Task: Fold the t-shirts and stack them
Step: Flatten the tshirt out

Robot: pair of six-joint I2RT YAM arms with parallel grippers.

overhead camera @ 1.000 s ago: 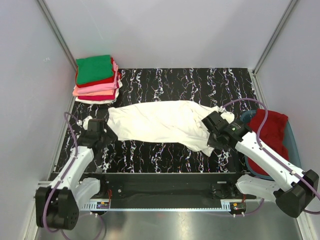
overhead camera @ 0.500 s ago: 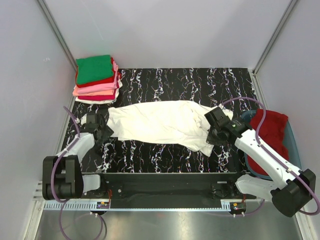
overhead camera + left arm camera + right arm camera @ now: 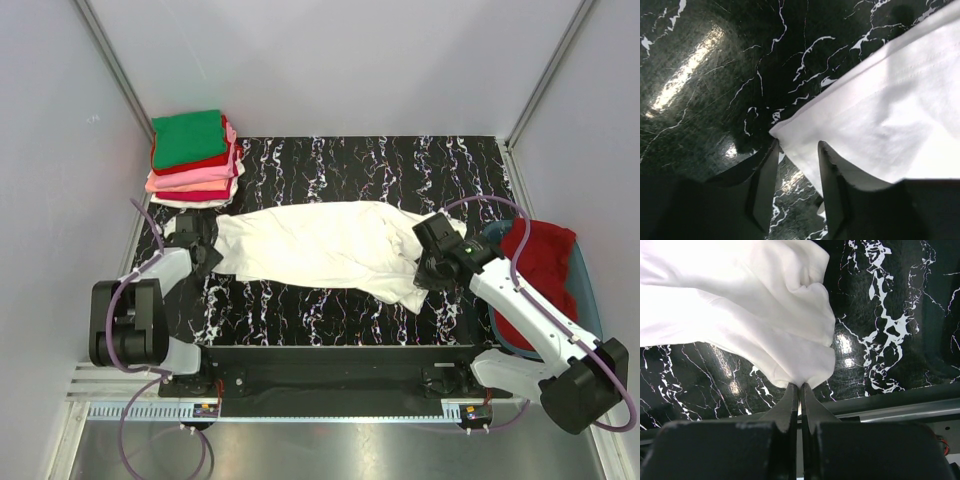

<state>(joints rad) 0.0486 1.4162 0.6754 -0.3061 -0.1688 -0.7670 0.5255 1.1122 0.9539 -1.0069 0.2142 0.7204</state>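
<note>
A white t-shirt (image 3: 320, 248) lies spread across the black marbled table. My right gripper (image 3: 428, 272) is shut on its right end; the right wrist view shows the cloth (image 3: 765, 325) pinched between the closed jaws (image 3: 800, 387). My left gripper (image 3: 208, 252) is open at the shirt's left corner; in the left wrist view the corner (image 3: 790, 132) sits between the spread fingers (image 3: 797, 150). A stack of folded t-shirts (image 3: 193, 158), green on top, then red, pink and white, sits at the back left. A red t-shirt (image 3: 540, 268) lies in the tub at right.
The blue tub (image 3: 588, 290) stands at the table's right edge. White walls enclose the table on three sides. A black rail (image 3: 330, 360) runs along the near edge between the arm bases.
My left gripper has moved back, up to the shirt's left corner. My right gripper has shifted slightly farther back, still holding the cloth.
</note>
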